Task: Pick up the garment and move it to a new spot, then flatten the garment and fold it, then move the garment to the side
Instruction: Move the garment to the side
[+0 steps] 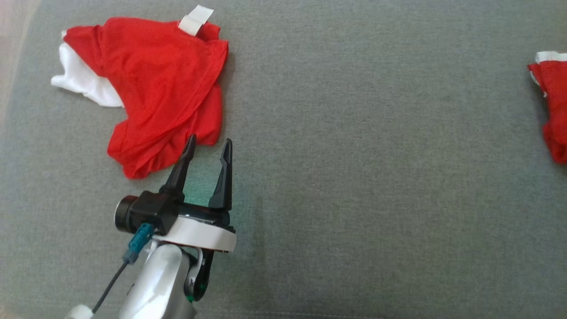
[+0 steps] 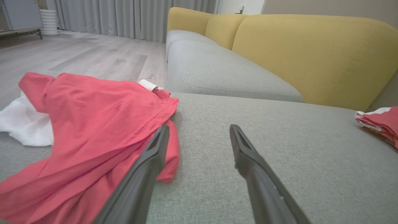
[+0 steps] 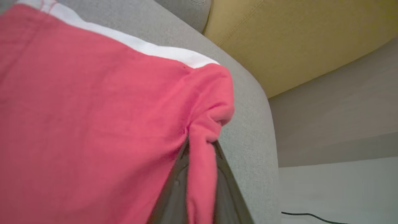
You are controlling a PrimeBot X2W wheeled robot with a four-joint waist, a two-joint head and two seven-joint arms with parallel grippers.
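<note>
With the right pincer point(image 3: 200, 146) clamping a fold of the red, white-trimmed cloth garment point(image 3: 93, 118) and left pincer point(image 1: 209, 141) wide, lift slowly lest it slip.

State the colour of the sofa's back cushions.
Mustard yellow; the back cushions show best in the left wrist view.

left gripper point(image 1: 210, 141) spread wide, right gripper point(image 3: 201, 145) pinched closed
</note>
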